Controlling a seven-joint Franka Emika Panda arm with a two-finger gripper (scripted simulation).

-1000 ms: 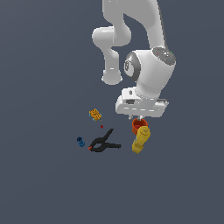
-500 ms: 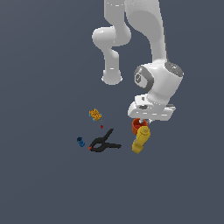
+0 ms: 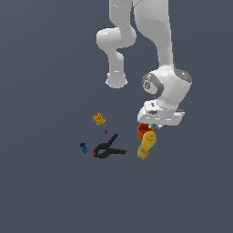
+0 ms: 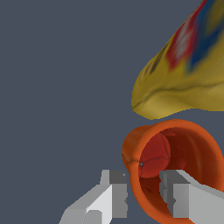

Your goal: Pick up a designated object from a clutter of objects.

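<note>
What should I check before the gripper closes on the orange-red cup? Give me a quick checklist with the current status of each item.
1. Gripper open: ok, the fingers stand apart.
2. Fingers straddle the rim of the orange-red cup: ok in the wrist view, one finger outside the wall, the other finger inside the mouth.
3. Right target: ok, it is the cup, not the yellow bottle.
4. Clearance from the bottle: cannot tell; it lies right beside the cup and may be touching it.
5. Fingers low enough on the wall: cannot tell.
6. Black spring clamp and small orange speckled block out of the way: ok, both are apart from the cup.
</note>
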